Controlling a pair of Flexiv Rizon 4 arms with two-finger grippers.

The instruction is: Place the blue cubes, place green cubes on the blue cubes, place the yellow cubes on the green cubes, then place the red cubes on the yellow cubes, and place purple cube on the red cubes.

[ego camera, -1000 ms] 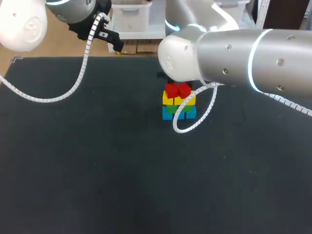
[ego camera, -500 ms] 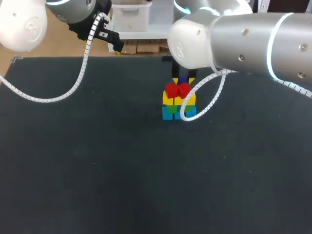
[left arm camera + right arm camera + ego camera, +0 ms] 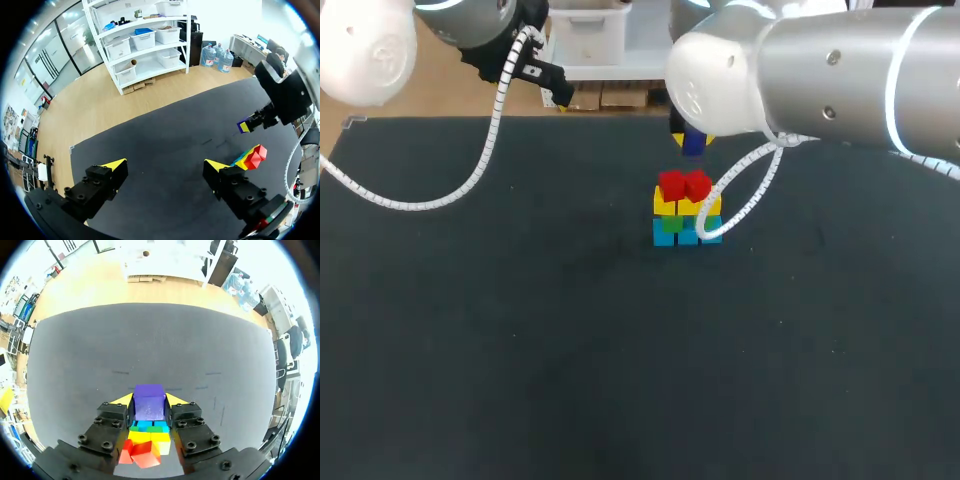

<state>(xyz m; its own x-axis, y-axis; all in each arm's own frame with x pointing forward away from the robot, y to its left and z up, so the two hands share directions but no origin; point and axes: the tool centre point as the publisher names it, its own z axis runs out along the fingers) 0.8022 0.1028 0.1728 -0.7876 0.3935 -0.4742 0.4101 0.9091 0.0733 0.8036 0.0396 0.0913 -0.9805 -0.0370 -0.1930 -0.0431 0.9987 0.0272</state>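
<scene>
A stack of cubes (image 3: 686, 210) stands mid-table: blue cubes (image 3: 686, 233) at the bottom, green, then yellow, with red cubes (image 3: 684, 185) on top. My right gripper (image 3: 149, 401) is shut on the purple cube (image 3: 149, 401), held in the air above and just behind the stack; the stack (image 3: 146, 441) shows under its fingers. The purple cube (image 3: 693, 141) peeks out below the right arm in the head view. My left gripper (image 3: 165, 166) hangs open and empty at the table's far left, with the stack (image 3: 250, 157) and the purple cube (image 3: 244, 126) off to its right.
The black table mat (image 3: 520, 330) carries nothing else. The right arm's white cable (image 3: 745, 205) loops down beside the stack. The left arm's cable (image 3: 440, 190) hangs over the far left of the mat.
My right arm has risen and swung back, lifting the purple cube into view above the stack. The left arm has stayed put.
</scene>
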